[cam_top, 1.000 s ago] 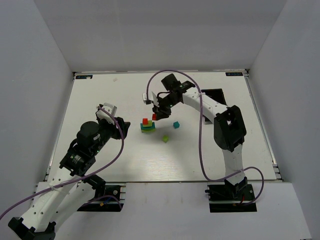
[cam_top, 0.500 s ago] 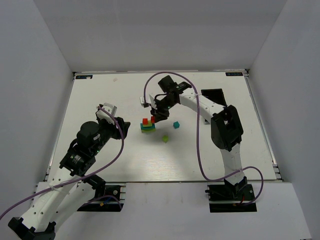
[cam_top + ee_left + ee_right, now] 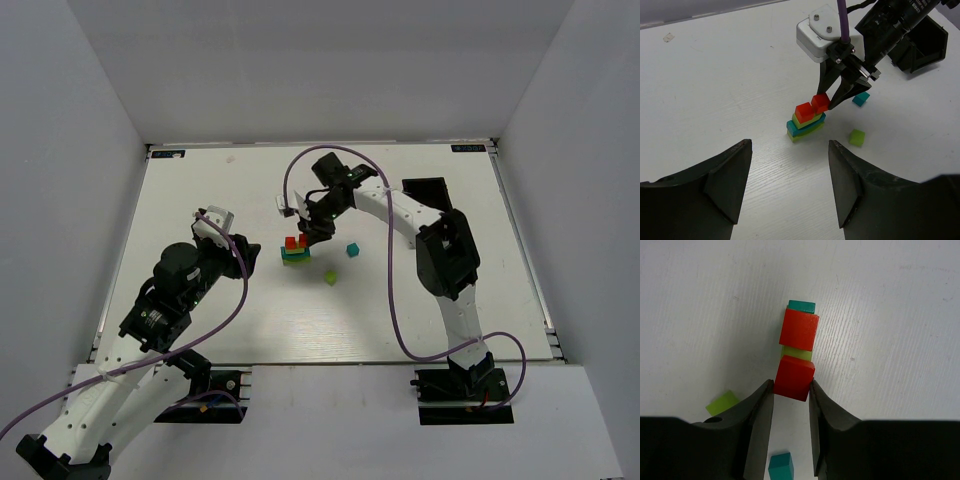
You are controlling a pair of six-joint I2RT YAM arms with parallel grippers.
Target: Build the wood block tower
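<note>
Right wrist view: a red cube (image 3: pixel 794 377) is clamped between the right gripper's (image 3: pixel 791 387) jaws.
The cube is held at the top of the wood block tower (image 3: pixel 294 253), mid-table; the left gripper's (image 3: pixel 790 155) jaws are spread apart, near-left of it.

No writing can be read anywhere in these views. In the top view, a small dark sticker (image 3: pixel 170 154) sits at the far left corner of the tabletop (image 3: pixel 200 190), and another sticker (image 3: pixel 468 148) sits at the far right corner. Both carry pale marks too small to make out. In the left wrist view, the black housing of the right arm (image 3: pixel 900 20) shows a line of white lettering (image 3: pixel 916 6) at the top edge. It is cut off by the frame and too blurred to read.
</note>
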